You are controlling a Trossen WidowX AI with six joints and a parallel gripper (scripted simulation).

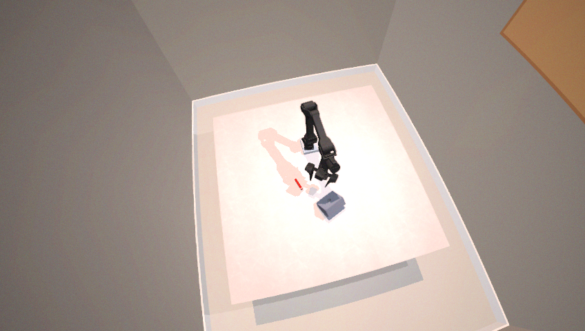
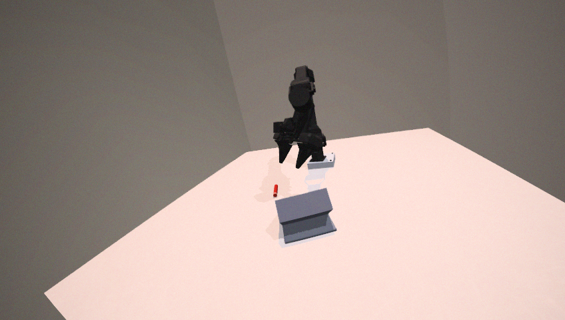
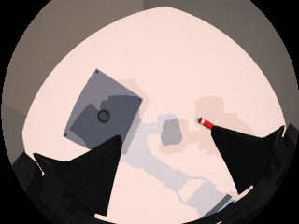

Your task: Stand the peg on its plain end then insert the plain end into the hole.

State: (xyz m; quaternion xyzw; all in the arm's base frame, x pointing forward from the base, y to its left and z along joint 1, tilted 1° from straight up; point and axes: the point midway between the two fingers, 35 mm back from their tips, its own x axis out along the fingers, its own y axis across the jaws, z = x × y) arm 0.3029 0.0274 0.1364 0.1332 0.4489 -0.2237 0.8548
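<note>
The red peg (image 1: 298,184) (image 2: 275,190) (image 3: 206,124) lies on its side on the table. Its white band shows at the left end in the wrist view; the right finger hides part of its other end there. The grey-blue sloped panel (image 1: 335,209) (image 2: 304,206) (image 3: 122,117) stands on the table beside the peg, apart from it. Its hole (image 1: 329,200) (image 3: 104,116) is empty; the exterior view shows the panel's back. My gripper (image 1: 318,183) (image 2: 289,165) (image 3: 168,136) is wide open and empty, with fingertips above the table, clear of both peg and panel.
The arm's light base plate (image 2: 320,165) stands on the table (image 1: 266,254) (image 2: 396,237) behind the gripper. The arm's shadow falls across the table around the peg. A low pale-edged border surrounds the table in the top view.
</note>
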